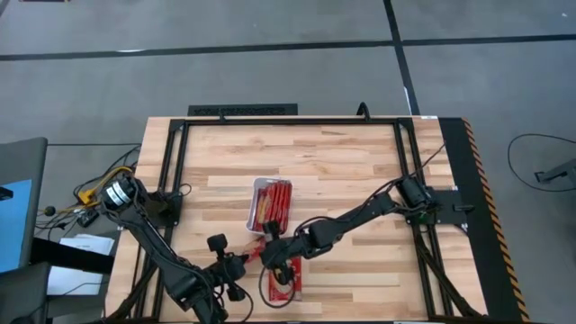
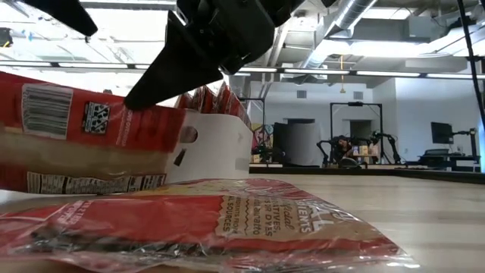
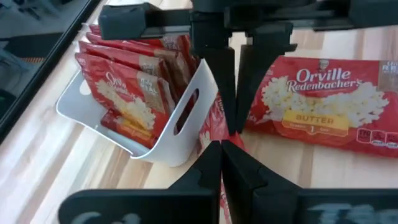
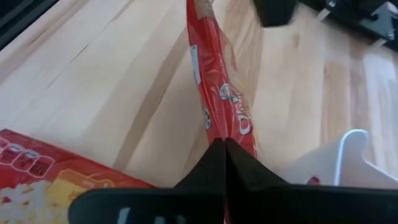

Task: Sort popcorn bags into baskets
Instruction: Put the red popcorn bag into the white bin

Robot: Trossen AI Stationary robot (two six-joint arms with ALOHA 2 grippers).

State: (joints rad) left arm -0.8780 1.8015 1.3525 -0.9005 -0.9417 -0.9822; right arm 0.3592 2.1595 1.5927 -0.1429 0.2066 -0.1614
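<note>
A white basket [image 1: 256, 193] holds several red popcorn bags [image 3: 127, 93] standing on edge. Just in front of its near wall, one red popcorn bag [image 4: 211, 81] is held on edge between my two grippers. My left gripper [image 3: 222, 144] is shut on one end and my right gripper [image 4: 224, 146] is shut on the other, the two facing each other [image 1: 257, 256]. Another popcorn bag [image 1: 283, 274] lies flat on the table near the front edge, printed side up. My left gripper pinches the held bag's end [image 3: 213, 132] between its two fingers, coming slanting down from the table's left. The bag stands on edge beside the basket. My right gripper pinches the bag's opposite end [image 4: 235, 132] between its two fingers, slanting down from the table's right, along the bag. The bag runs edge-up away from the fingers toward the left gripper [image 4: 273, 12]. Whether its lower edge touches the table, I cannot tell.
The flat bag [image 3: 320, 102] lies right beside and below the grippers. The basket's near wall with its handle slot [image 3: 186, 112] stands close to the held bag. Bare wooden tabletop [image 1: 360, 162] spreads to the right and far side, bounded by a black frame [image 1: 288, 120].
</note>
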